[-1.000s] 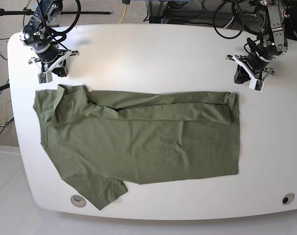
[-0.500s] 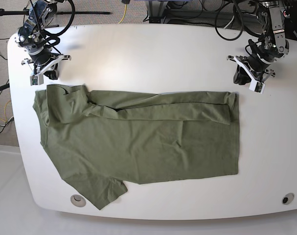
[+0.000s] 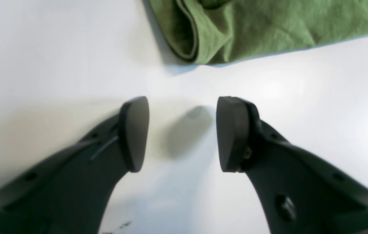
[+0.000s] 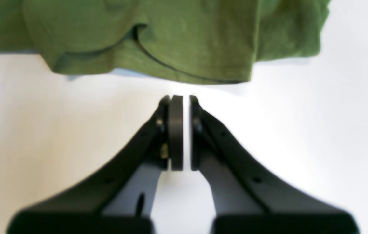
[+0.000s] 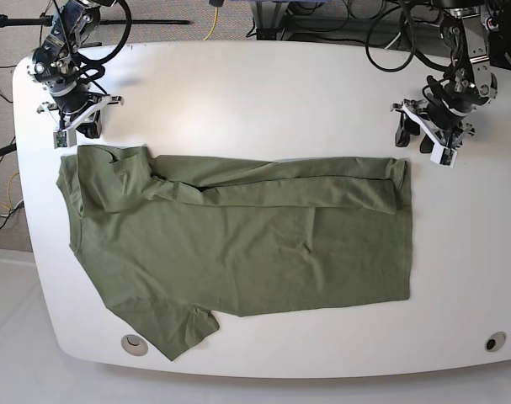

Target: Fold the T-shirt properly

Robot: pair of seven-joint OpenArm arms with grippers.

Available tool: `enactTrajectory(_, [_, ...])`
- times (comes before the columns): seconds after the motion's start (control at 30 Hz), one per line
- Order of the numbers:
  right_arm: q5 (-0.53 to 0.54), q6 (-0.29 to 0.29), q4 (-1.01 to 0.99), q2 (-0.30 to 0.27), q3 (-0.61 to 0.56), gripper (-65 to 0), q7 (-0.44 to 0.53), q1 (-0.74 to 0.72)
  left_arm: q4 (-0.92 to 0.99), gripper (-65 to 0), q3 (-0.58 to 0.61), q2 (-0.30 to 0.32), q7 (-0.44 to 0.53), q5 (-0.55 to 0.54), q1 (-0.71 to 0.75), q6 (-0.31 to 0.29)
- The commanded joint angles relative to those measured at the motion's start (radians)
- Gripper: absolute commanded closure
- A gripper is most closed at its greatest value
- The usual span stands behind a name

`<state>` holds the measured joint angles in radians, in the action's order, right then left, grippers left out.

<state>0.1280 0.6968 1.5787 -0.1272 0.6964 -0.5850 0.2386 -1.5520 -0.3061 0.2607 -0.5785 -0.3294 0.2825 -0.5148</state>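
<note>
Olive T-shirt lies flat across my desk, far edge folded over, one fold in I reckon. Left end effector released, right end effector clenched on nothing. Near sleeve and crosswise folds left.

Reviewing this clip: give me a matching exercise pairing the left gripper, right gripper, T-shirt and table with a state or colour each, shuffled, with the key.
Things:
1. left gripper
2. right gripper
3. T-shirt
4. table

States:
A. white
B. shut, holding nothing
C. olive green, far edge folded over
D. open, holding nothing

Pairs: 1-D, 2-B, 3-C, 4-A
</note>
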Motion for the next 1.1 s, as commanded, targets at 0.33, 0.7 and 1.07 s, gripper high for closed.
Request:
enactTrajectory(0.33, [-0.086, 0.001, 0.026, 0.024, 0.003, -1.7, -0.014, -0.071, -0.007, -12.2, -0.002, 0.001, 0.035, 0.042, -0.007, -0.013])
enactTrajectory(0.7, [-0.078, 0.001, -0.049, 0.012, 0.004, -1.0, -0.034, -0.128, -0.015, -3.8, -0.001, 0.005, 0.045, 0.119, -0.022, -0.015])
enactTrajectory(1.07, [-0.021, 0.001, -0.044, -0.034, 0.011, -0.4, -0.017, -0.111, -0.043, -7.9, 0.002, 0.023, -0.004, -0.016, -0.03, -0.015])
